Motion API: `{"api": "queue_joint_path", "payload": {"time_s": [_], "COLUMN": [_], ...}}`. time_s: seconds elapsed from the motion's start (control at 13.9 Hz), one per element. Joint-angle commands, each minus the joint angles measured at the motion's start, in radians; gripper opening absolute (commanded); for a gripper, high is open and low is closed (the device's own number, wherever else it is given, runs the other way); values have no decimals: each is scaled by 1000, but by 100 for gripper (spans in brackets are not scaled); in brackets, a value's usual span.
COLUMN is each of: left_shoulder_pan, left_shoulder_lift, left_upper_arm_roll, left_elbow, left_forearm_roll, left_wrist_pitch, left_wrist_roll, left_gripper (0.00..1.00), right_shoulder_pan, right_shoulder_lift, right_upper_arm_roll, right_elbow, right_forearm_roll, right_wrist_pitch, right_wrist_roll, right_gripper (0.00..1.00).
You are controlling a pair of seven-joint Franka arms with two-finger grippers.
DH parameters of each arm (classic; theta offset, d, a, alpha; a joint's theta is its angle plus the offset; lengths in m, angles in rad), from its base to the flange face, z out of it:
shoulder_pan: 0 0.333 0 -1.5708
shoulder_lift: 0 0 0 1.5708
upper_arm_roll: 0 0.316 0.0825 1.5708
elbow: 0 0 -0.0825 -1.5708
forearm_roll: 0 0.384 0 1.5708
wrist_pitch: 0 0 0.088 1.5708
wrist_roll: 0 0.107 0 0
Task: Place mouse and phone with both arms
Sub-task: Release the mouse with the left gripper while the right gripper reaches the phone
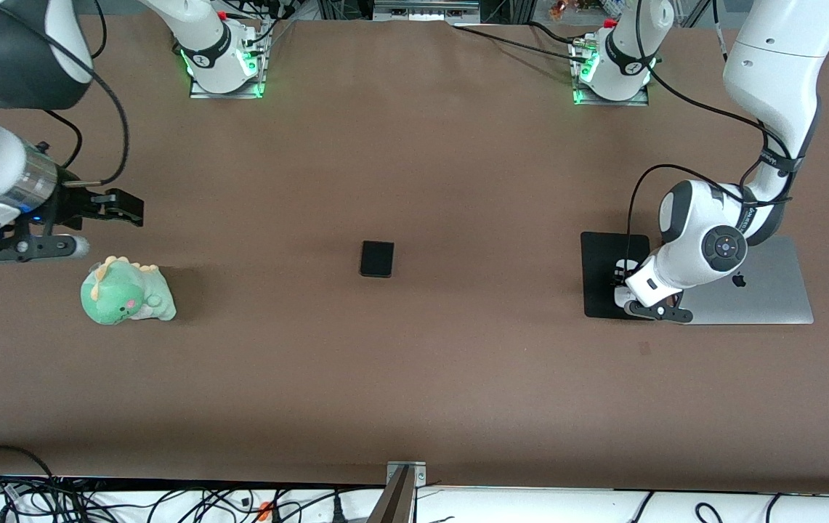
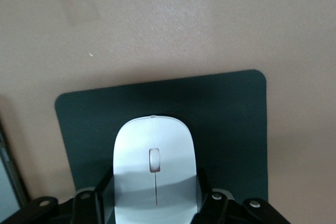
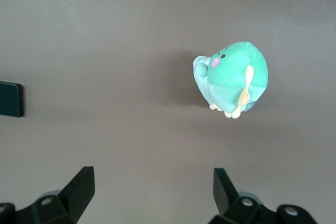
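Note:
The white mouse (image 2: 155, 156) sits between the fingers of my left gripper (image 2: 156, 195), which is shut on its sides, on or just above the black mouse pad (image 2: 231, 129). In the front view the left gripper (image 1: 621, 282) is down over the pad (image 1: 599, 280), with a sliver of the mouse (image 1: 626, 266) showing. The black phone (image 1: 377, 258) lies flat at the table's middle; its edge shows in the right wrist view (image 3: 10, 98). My right gripper (image 1: 122, 208) is open and empty (image 3: 152, 177), over bare table at the right arm's end.
A green plush dinosaur (image 1: 126, 293) lies just nearer the front camera than the right gripper, and also shows in the right wrist view (image 3: 233, 78). A closed silver laptop (image 1: 763, 290) lies beside the mouse pad at the left arm's end.

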Motion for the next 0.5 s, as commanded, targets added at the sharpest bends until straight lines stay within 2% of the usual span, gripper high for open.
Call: {"api": "queue_joint_path", "payload": {"time_s": [0.0,0.22,0.29,0.43], "left_shoulder_pan": [12,9,10,3], "left_shoulder_lift": [-39,-60,-62,-62], "left_upper_arm_roll": [-11,-14,-14,-16], "left_elbow": [-32,4,61,227], "left_forearm_roll": [27,27,27,27], "left_wrist_pitch": [8,-21,-83,-299], "left_wrist_roll": [8,-1,-1,-1], "left_gripper": [100,100,100,100], "right_shoulder_pan": [68,132,149,165], "right_shoulder_lift": [27,99,125,185], "right_upper_arm_roll": [-2,-2,-2,-2], "right_elbow": [4,6,6,6], "right_forearm_roll": [-32,-11,21,114], "right_wrist_pitch": [17,112,143,213], "right_wrist_roll": [11,93,144,202], "right_gripper": [100,100,100,100]}}
